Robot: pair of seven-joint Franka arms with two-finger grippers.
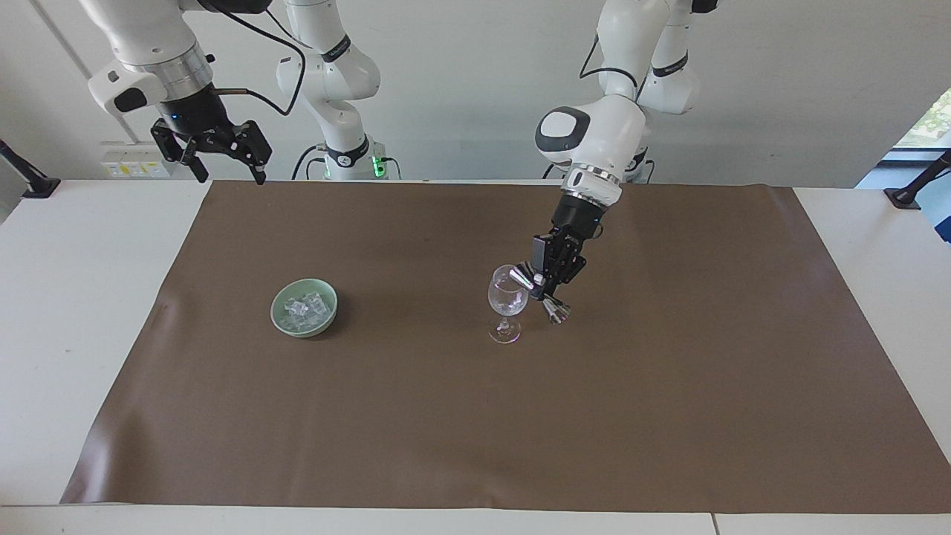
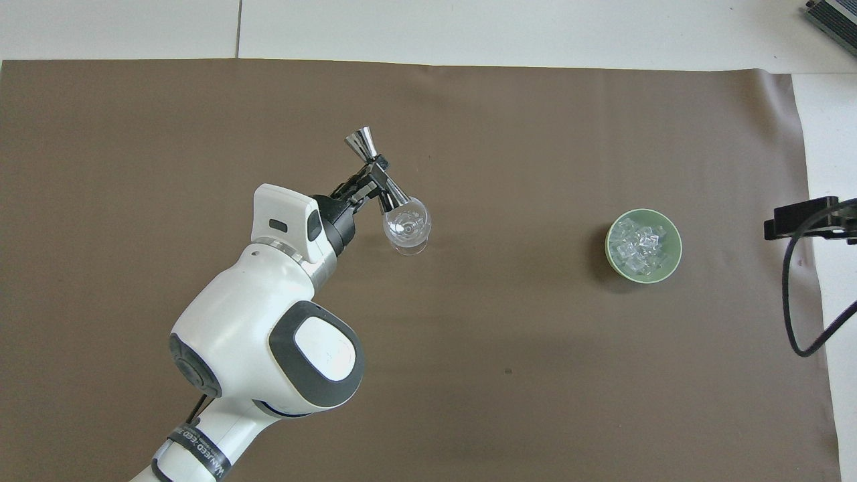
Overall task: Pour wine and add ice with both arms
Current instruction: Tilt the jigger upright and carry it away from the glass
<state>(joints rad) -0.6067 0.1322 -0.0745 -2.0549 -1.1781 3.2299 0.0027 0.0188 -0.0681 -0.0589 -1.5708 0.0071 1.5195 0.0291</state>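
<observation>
A clear stemmed wine glass [image 1: 507,306] [image 2: 406,227] stands upright near the middle of the brown mat. My left gripper [image 1: 546,286] [image 2: 376,175] is shut on the waist of a silver double-cone jigger [image 1: 540,292] [image 2: 376,170], which is tipped with one cone at the glass's rim. No wine can be made out. The ice [image 1: 302,309] [image 2: 639,244] is a heap of small clear cubes in a pale green bowl [image 1: 325,323] [image 2: 673,261] toward the right arm's end. My right gripper [image 1: 223,169] waits open, high over the right arm's end of the mat.
The brown mat [image 1: 475,431] [image 2: 509,348] covers most of the white table. The left arm's big white elbow [image 2: 268,348] hangs over the mat on the robots' end. Black clamp mounts [image 1: 26,182] [image 1: 917,182] sit at the table's ends.
</observation>
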